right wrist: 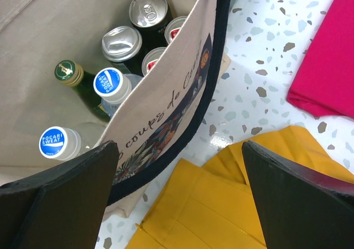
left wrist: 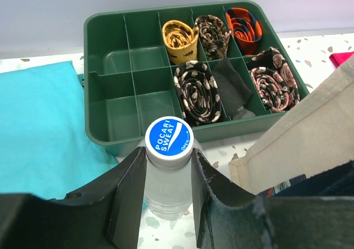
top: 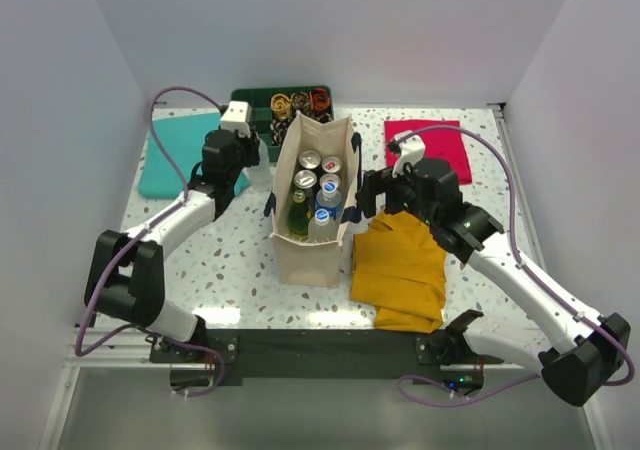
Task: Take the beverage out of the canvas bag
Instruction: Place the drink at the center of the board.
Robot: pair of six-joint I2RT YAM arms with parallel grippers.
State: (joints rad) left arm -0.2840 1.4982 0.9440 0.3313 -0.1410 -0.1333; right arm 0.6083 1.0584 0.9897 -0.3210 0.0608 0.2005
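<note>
Blind spots: the bottle (left wrist: 169,137) shows its blue-and-white Pocari Sweat cap and clear body. I see it from above, so I can't tell if it touches the tabletop (right wrist: 260,66). Can't make it out under the wrist in the top view either.

Left arm reaches forward, left of the canvas bag (top: 308,260). Left tool (left wrist: 168,159) is clamped narrow on the bottle neck. Bottle is outside the bag, just in front of the green tray (left wrist: 105,138).

Right arm angles in. Right tool (right wrist: 180,149) is spread wide, just outside the bag's right wall above the yellow cloth (right wrist: 221,205).

Bag stands upright mid-tabletop: cream, navy trim, top open, cans and capped bottles inside. Its printed lettering is partly hidden.
</note>
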